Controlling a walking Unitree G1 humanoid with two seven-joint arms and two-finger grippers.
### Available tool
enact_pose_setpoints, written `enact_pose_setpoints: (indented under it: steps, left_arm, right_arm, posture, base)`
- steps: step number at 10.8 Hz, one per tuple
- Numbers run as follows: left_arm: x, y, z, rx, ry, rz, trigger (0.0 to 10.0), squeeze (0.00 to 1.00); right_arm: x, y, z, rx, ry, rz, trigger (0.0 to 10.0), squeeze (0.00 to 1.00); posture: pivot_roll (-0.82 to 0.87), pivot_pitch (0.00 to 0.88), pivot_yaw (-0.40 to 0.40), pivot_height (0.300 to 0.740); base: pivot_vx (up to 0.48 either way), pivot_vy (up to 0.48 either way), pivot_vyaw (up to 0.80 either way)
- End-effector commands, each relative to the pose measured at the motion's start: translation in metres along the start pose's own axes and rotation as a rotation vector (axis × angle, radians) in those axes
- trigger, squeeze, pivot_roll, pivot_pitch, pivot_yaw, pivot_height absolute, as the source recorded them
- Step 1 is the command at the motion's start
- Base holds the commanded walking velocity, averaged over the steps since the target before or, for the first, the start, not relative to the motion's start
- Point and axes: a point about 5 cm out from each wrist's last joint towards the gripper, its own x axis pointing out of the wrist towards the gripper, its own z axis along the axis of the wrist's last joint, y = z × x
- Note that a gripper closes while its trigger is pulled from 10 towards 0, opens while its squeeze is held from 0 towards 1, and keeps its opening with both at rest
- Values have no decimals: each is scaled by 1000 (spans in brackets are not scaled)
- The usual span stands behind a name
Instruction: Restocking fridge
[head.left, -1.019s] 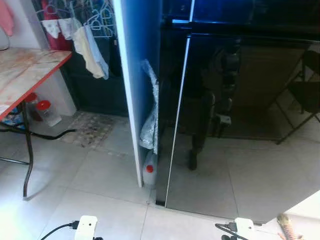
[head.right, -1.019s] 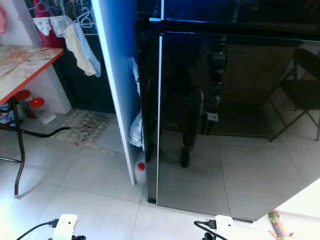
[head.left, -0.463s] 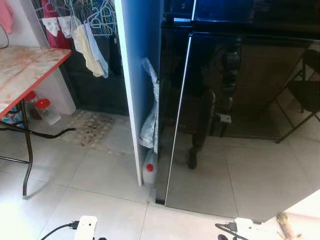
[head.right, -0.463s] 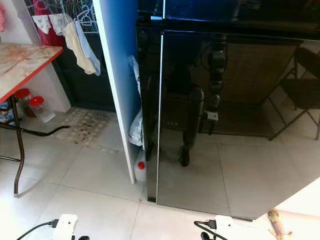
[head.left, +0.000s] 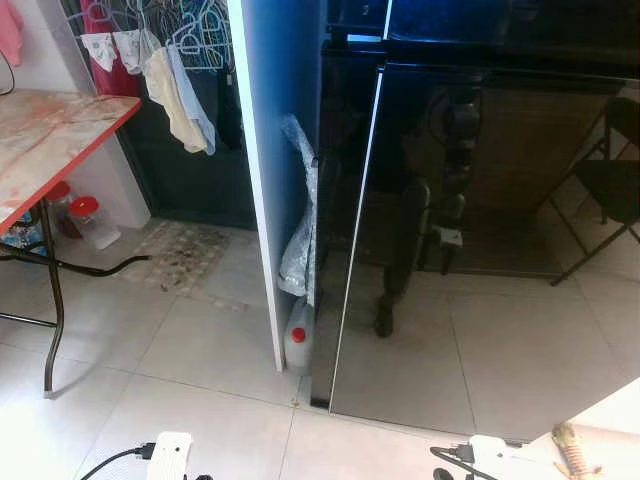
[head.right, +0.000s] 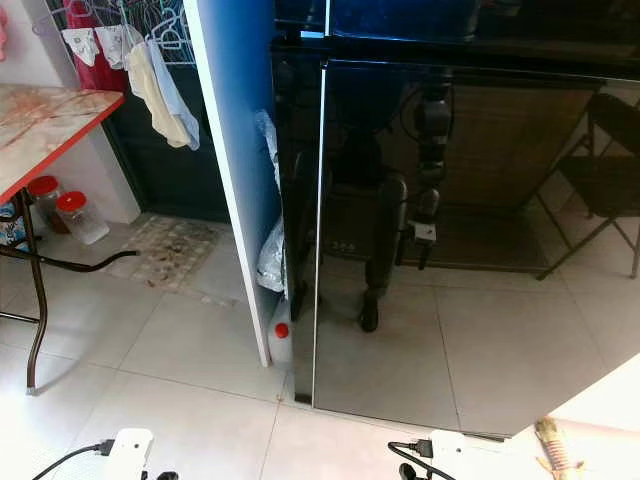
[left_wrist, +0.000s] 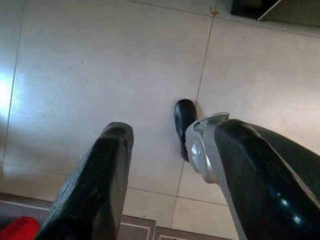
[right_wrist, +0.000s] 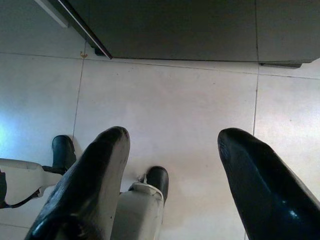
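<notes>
The fridge (head.left: 480, 250) is tall, black and glossy, and its doors are closed; my own body is mirrored in the lower door. Both arms hang idle at my sides. In the left wrist view my left gripper (left_wrist: 170, 130) is open over pale floor tiles, with nothing between its fingers (left_wrist: 100, 175). My right gripper (right_wrist: 175, 137) is likewise open and empty above the tiles, with the fridge's bottom edge (right_wrist: 175, 30) just beyond it.
A blue-white panel (head.left: 265, 150) stands against the fridge's left side, with a plastic bag (head.left: 300, 240) and a red-capped bottle (head.left: 298, 345) in the gap. To the left are a red-edged table (head.left: 60, 130), jars (head.left: 95, 222), a curved metal table leg and hanging clothes (head.left: 185, 90).
The head view has shifted very slightly. Nothing in the scene has moved, but both grippers have shifted slightly.
</notes>
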Motion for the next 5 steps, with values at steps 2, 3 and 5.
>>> enact_pose_setpoints:
  steps: [2,3,5]
  left_arm:
    - [-1,0,-5,-15,21,5,10000,0]
    - [-1,0,-5,-12,22,5,10000,0]
    - [-1,0,-5,-10,22,-2,10000,0]
  right_arm:
    - [0,-1,0,16,0,-6,10000,0]
    - [0,-1,0,15,-1,-7,10000,0]
    - [0,-1,0,8,-4,-7,10000,0]
  posture:
    - [31,46,-21,740]
    - [31,44,-21,740]
    - [30,41,-19,740]
  base:
    - [0,0,0]
    - [0,0,0]
    - [0,0,0]
